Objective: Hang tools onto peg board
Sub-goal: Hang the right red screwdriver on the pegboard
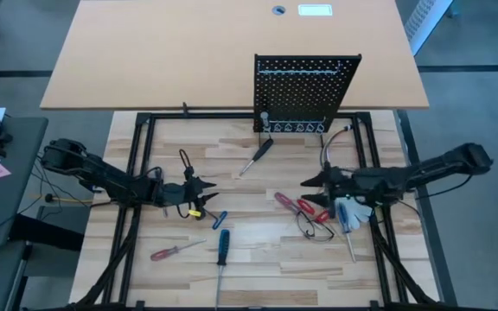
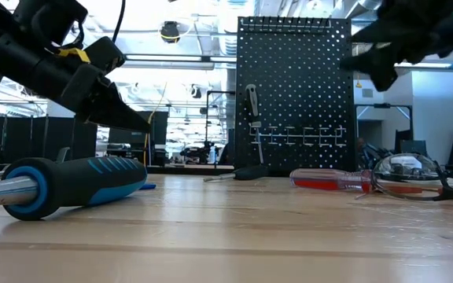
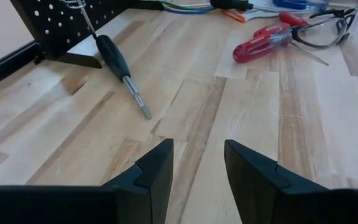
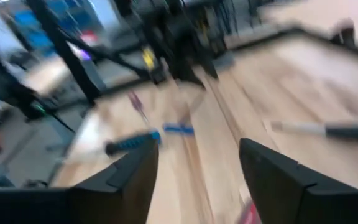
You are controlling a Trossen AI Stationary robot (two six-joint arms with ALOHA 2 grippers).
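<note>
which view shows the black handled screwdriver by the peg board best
The left wrist view: the black-handled screwdriver lies in full, handle to tip, beside the peg board foot. The high view shows it whole but tiny. The low view shows it small and side-on. The right wrist view shows a blurred bit.

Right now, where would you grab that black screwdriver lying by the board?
Probably the black screwdriver by its thick handle, coming from above: it lies flat, so only a downward approach gets fingers on both sides. The thin shaft offers less to hold. The left pincer, open, already faces it.
</note>
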